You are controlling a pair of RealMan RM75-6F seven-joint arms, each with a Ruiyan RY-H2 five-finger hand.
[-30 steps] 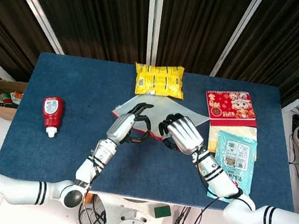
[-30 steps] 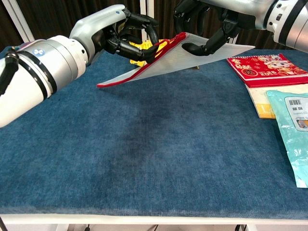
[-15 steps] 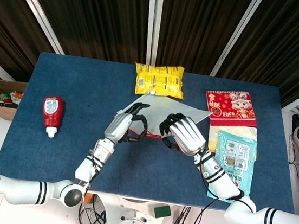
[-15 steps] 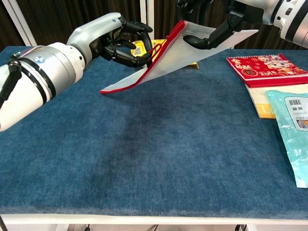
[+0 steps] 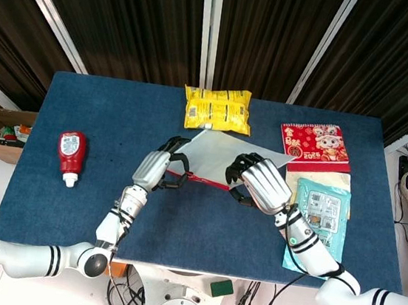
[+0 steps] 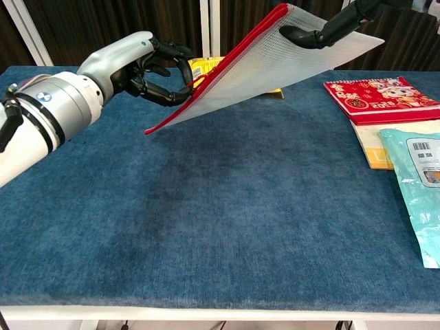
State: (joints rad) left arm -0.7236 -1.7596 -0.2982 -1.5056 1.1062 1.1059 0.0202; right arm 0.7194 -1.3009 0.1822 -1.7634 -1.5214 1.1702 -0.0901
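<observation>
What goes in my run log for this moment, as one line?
left hand: pinches mesh pouch zipper edge | right hand: holds pouch raised, tilted | nearby: yellow snack bag

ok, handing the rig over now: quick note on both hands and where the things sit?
Left hand: pinching the red zipper edge of the mesh pouch.
Right hand: gripping the pouch's upper end, holding it tilted, clear of the table.
Yellow snack bag at the far edge, red bottle far left, red notebook and teal packet on the right.
Whether the pouch is unzipped: cannot tell.
</observation>
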